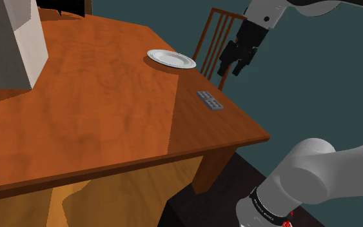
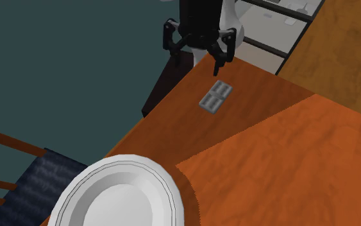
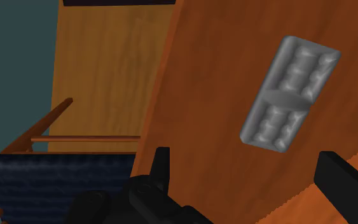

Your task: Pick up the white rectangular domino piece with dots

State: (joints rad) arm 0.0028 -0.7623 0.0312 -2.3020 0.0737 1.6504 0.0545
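The tool [image 1: 233, 66] hangs over the surface's edge, its 2 fingers spread wide and empty, likely lining up to straddle the grey dotted domino [image 1: 209, 100]. The domino lies flat near that edge, on the shoulder view's right. The wooden surface [image 1: 109, 97] also carries 1 white plate [image 1: 171, 59] farther off, with a slatted chair [image 1: 213, 39] beyond against plain teal.

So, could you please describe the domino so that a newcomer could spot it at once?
Find the wooden table and its edge beside the chair, where a round white plate sits. Further along that edge lies the domino: small, flat, grey and rectangular with raised dots, unlike the plate.
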